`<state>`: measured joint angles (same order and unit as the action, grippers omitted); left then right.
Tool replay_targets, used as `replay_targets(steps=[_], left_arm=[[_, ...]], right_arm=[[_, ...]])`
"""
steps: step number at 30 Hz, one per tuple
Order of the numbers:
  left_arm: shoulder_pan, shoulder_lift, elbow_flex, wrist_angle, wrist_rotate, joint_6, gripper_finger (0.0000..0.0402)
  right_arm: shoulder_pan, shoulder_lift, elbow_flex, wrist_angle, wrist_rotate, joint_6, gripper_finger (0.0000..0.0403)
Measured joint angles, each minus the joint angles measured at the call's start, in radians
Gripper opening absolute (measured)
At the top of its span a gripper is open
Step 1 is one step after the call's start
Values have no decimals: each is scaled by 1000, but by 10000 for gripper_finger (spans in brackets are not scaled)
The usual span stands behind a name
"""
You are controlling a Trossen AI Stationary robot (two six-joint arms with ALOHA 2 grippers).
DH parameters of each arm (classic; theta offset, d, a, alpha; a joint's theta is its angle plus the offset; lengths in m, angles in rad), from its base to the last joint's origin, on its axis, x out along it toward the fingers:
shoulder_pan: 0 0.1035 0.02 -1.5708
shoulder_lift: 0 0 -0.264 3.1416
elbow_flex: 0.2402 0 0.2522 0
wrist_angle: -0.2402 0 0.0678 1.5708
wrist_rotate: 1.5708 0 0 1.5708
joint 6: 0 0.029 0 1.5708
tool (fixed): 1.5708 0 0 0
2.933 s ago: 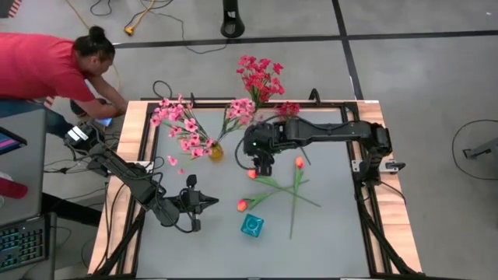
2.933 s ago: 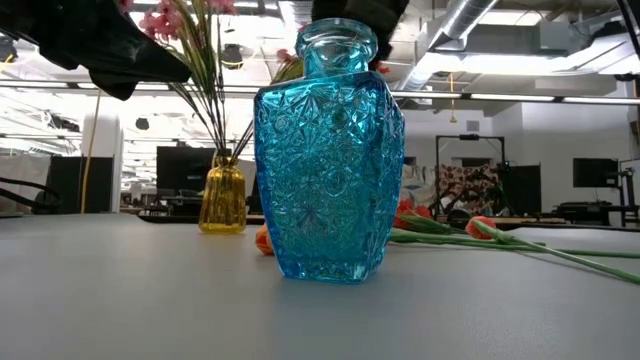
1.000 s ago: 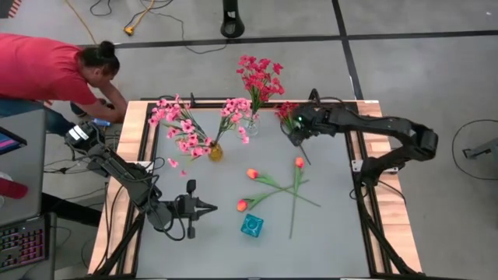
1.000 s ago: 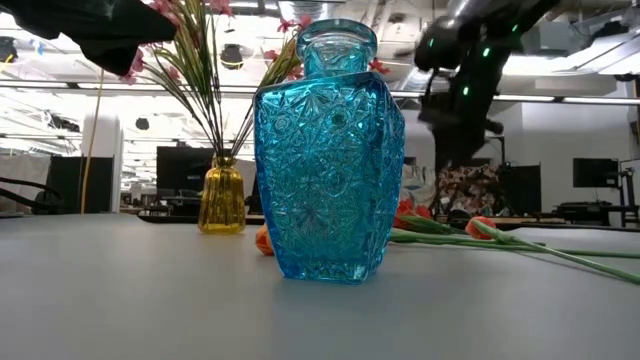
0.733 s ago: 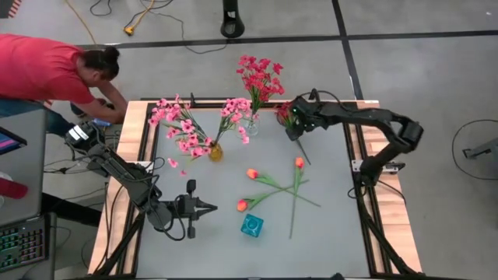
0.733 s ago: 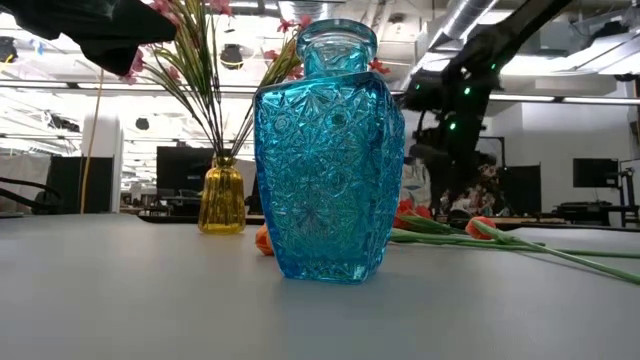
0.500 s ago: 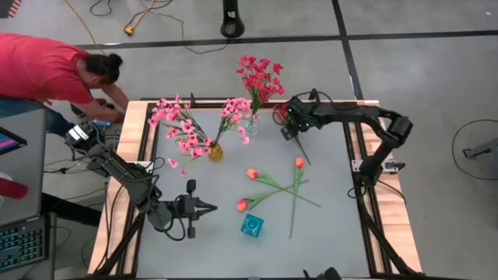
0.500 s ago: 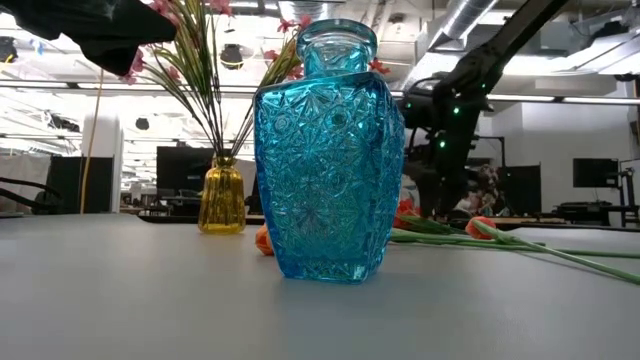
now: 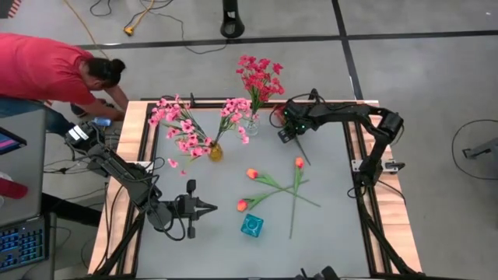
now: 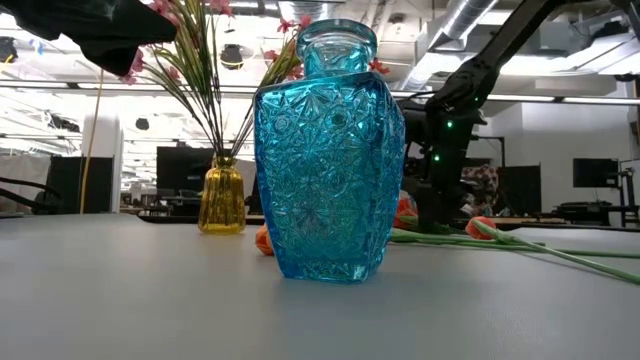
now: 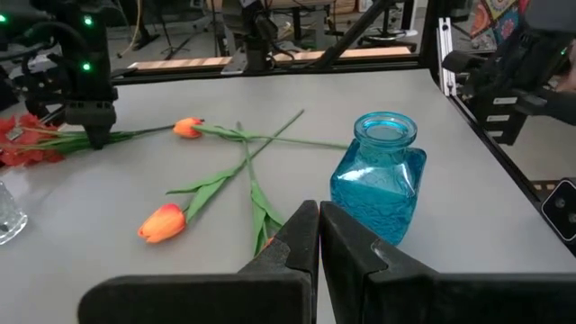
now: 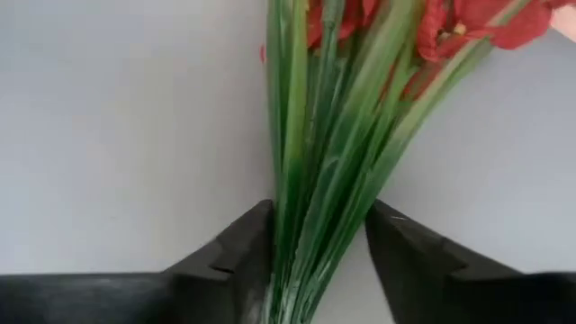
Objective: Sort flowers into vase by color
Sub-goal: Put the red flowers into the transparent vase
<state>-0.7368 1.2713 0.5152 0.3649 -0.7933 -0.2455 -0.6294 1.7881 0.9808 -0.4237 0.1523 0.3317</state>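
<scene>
A spray of dark-red blossoms (image 9: pixel 289 111) lies flat on the table near its far right corner. My right gripper (image 9: pixel 287 134) points down over the spray's green stems (image 12: pixel 324 180), open, with one finger on each side of the bundle. Three orange tulips (image 9: pixel 252 173) (image 9: pixel 299 162) (image 9: pixel 241 205) lie crossed at mid-table. A yellow vase (image 9: pixel 215 152) holds pink sprays (image 9: pixel 180 124). A clear vase (image 9: pixel 250 125) holds dark-red sprays (image 9: pixel 258 76). The blue vase (image 9: pixel 251 225) stands alone. My left gripper (image 11: pixel 318 225) hovers shut, left of the blue vase. My right gripper comes from above with its fingers (image 12: pixel 243 247) across the dark-red spray's stem bundle (image 12: pixel 310 234), a little below the blossoms. I cannot tell whether the fingers touch the stems. The spray lies on the table.
A loose pink blossom (image 9: pixel 172 161) lies on the table's left side. A person in a red shirt (image 9: pixel 47 70) bends down beyond the table's far left corner. The black frame rail (image 9: pixel 354 155) runs along the right edge, close to my right arm.
My right gripper has moved toward the table's far right corner and come down from well above the table onto the stems of the lying dark-red spray. Its arm has folded back toward the right edge. The flowers and vases lie as before.
</scene>
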Motion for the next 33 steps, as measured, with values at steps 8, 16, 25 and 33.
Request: replay_targets(steps=[8, 16, 25, 33], left_arm=[[0, 0, 0, 0, 1, -1, 1], [0, 0, 0, 0, 1, -2, 1], [0, 0, 0, 0, 1, -24, 1], [0, 0, 0, 0, -1, -31, 1]], right_arm=[[-17, -63, -7, -14, 8, -3, 52], [-49, -207, -6, -60, 7, 0, 35], [-34, -460, -5, -138, 7, 1, 34], [72, -723, -5, -137, 8, 10, 38]])
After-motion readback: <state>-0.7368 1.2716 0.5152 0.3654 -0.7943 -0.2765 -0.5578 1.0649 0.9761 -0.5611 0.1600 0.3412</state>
